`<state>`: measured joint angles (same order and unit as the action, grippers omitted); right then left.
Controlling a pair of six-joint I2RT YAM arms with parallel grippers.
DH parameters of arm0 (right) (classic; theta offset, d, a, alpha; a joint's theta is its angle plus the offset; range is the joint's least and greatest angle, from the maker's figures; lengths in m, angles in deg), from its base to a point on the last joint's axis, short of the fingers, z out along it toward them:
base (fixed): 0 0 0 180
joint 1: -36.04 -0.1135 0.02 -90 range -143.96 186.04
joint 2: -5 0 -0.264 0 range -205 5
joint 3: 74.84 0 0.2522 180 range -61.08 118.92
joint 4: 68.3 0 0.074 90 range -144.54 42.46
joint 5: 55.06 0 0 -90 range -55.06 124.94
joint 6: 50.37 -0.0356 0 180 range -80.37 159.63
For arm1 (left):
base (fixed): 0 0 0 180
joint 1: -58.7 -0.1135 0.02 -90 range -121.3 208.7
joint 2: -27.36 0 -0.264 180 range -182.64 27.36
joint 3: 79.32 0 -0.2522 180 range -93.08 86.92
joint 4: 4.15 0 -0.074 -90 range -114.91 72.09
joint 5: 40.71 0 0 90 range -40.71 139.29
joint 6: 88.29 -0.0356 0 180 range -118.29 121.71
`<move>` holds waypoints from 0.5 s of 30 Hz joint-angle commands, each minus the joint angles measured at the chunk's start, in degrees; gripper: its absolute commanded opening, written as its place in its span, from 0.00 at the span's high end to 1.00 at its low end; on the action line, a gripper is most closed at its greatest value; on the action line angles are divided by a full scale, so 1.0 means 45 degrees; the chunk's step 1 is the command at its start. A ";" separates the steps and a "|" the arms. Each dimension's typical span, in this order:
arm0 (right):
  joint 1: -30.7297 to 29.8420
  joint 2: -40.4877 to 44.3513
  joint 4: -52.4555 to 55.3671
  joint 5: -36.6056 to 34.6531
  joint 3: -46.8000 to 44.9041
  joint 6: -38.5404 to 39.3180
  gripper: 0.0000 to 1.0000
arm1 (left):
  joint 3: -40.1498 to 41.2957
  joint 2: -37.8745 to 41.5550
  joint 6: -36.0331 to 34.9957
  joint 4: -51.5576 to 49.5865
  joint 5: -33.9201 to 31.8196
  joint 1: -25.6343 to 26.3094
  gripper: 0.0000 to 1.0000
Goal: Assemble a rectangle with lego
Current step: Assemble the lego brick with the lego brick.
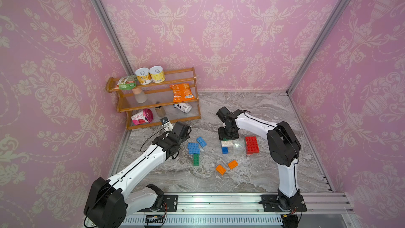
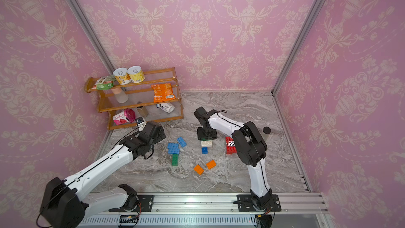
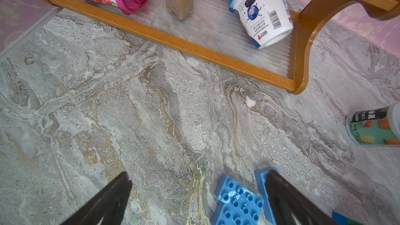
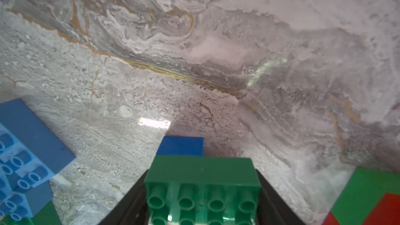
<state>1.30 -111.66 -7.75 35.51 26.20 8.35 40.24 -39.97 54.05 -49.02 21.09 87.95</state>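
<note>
Right end effector (image 4: 201,191) clenched on a green brick (image 4: 202,174), a black finger pressed to each end, studs toward the wrist camera. In both top views it points down over the middle of the tabletop (image 1: 241,178). There the green shows only as a sliver at its lower edge, right against a white brick (image 1: 226,143); whether the two touch cannot be told. A dark blue brick (image 1: 225,150) lies against the white one on the near side. A red block (image 1: 252,145) of joined bricks sits just to the right, apart from the white. Two orange bricks (image 1: 220,169) lie nearer the front rail, close together, not touching. Left of centre, light blue bricks (image 1: 194,148) are bunched together, and a second green brick (image 1: 196,159) butts their near edge. Left end effector (image 3: 199,175) released, fingers spread wide, held above bare marble beside the light blue bunch. One finger overlaps a blue brick's edge in the wrist view, contact unclear. A wooden shelf rack (image 1: 190,119) with tins and snack packets stands in the back left corner.
</note>
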 commanded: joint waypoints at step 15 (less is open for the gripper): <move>-0.0180 0.1421 0.0686 -0.0133 -0.0507 -0.0453 0.07 | -0.0057 0.0362 -0.0409 -0.0089 0.0196 -0.0115 0.01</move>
<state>1.12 -109.02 -6.53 35.56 24.28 6.55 40.24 -39.80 53.54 -48.80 22.01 87.95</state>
